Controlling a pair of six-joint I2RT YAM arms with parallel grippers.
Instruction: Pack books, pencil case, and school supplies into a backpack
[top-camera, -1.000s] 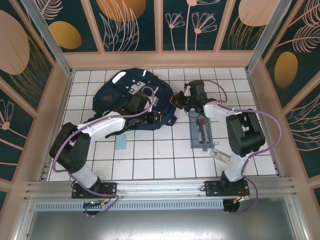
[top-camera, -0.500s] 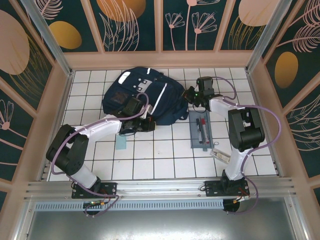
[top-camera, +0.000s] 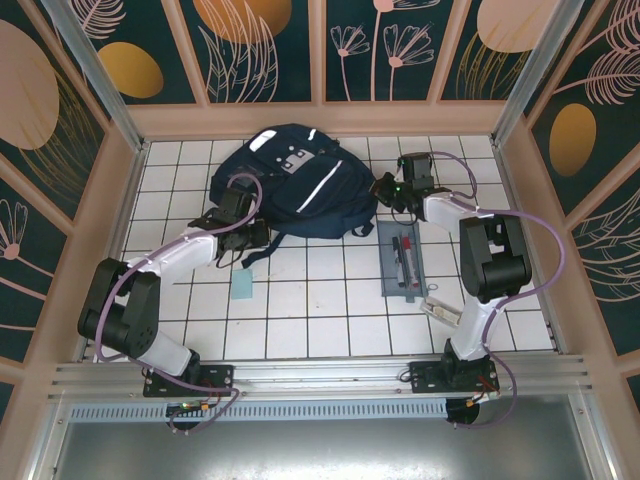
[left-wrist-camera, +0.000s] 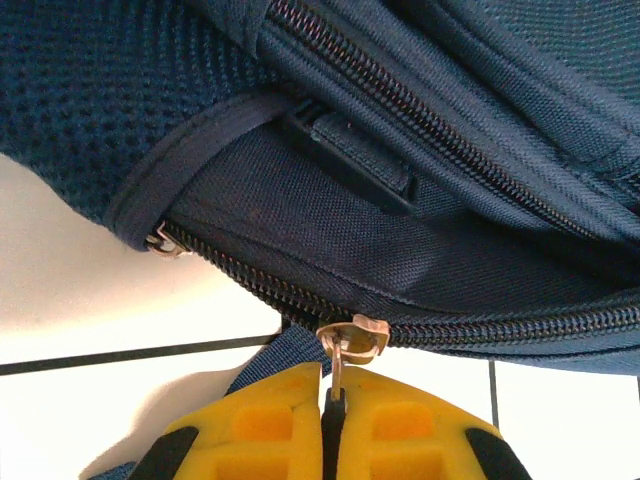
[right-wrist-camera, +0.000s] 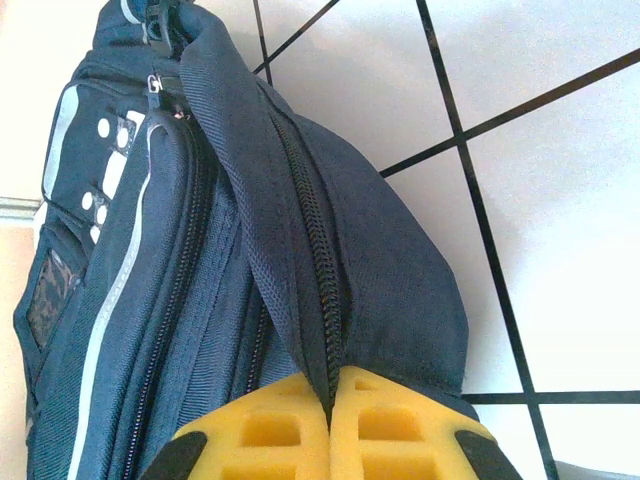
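Within the last second the backpack (top-camera: 300, 185) has gone from a crumpled heap between the arms to lying spread flat, shifted toward the far wall. The two arms have drawn apart to its opposite edges. Our left hand (left-wrist-camera: 325, 405) sits at the backpack's near-left edge with its yellow fingers pressed together on the metal zipper pull (left-wrist-camera: 347, 340). Our right hand (right-wrist-camera: 330, 392) is at the backpack's right edge, clamped on the fabric band beside a zipper. We read this as the bag being stretched taut for unzipping, and the zip by the pull still looks closed, so nothing is packed yet. The pencil case (top-camera: 403, 262) lies just to the near-right of the backpack with a red and a black pen (top-camera: 400, 250) showing on it. A whitish oblong piece (top-camera: 440, 310) lies nearer still on that side, and a light-blue flat piece (top-camera: 242, 285) lies to the backpack's near-left. Everything rests on a white tiled worktop (top-camera: 320, 320) with dark grout lines. Pale-framed wall panels (top-camera: 260, 50) of dark teal with leaf and orange disc patterns enclose it, and a metal rail (top-camera: 320, 375) runs along the near edge.
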